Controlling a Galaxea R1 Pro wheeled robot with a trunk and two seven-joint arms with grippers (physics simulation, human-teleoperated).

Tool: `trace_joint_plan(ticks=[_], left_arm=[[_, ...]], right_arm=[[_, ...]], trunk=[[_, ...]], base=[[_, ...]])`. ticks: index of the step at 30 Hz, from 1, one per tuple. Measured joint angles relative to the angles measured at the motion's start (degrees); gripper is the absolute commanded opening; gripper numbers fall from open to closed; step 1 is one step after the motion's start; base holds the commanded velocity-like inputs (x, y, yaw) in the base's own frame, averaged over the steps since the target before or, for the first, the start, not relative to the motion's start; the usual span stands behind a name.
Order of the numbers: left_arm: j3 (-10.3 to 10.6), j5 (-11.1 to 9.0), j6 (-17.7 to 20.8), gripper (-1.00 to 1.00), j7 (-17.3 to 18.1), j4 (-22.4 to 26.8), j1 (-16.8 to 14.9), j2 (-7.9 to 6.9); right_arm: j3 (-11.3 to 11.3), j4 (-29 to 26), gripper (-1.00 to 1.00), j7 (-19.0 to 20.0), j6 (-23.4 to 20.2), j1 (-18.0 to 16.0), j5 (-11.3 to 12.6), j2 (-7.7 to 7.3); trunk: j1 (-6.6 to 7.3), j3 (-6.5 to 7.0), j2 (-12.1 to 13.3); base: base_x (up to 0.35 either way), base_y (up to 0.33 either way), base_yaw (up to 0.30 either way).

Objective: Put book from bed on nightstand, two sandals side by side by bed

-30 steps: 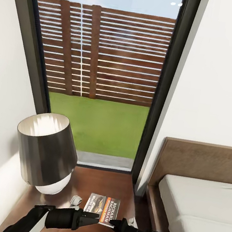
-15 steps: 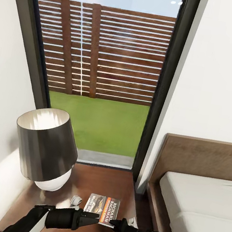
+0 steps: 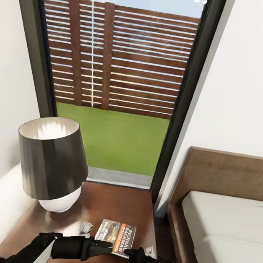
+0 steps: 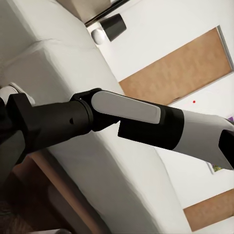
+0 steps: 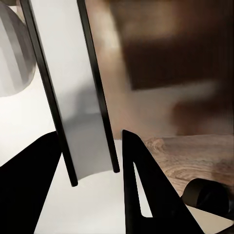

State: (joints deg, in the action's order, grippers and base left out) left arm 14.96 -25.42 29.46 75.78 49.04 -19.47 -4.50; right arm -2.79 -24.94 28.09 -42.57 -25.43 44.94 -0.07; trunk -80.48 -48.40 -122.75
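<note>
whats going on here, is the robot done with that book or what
The book is held in the right gripper above the nightstand, in front of the lamp and beside the bed. Both arms hang low at the near edge: the left gripper points at the book's near edge, the right gripper at its near corner. No sandals are in sight.
</note>
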Motion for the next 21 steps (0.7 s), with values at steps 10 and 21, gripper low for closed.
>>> trace_joint_plan(ticks=[10,21], left_arm=[[0.0,0.0,0.0,1.00,0.0,0.0,0.0,0.00],[0.0,0.0,0.0,1.00,0.0,0.0,0.0,0.00]], right_arm=[[0.0,0.0,-1.00,0.0,0.0,0.0,0.1,0.00],[0.0,0.0,-1.00,0.0,0.0,0.0,0.1,0.00]], trunk=[[-1.10,-0.90,-2.0],[-1.08,-0.90,-2.0]], base=[[0.000,0.000,0.000],[0.088,0.000,0.000]])
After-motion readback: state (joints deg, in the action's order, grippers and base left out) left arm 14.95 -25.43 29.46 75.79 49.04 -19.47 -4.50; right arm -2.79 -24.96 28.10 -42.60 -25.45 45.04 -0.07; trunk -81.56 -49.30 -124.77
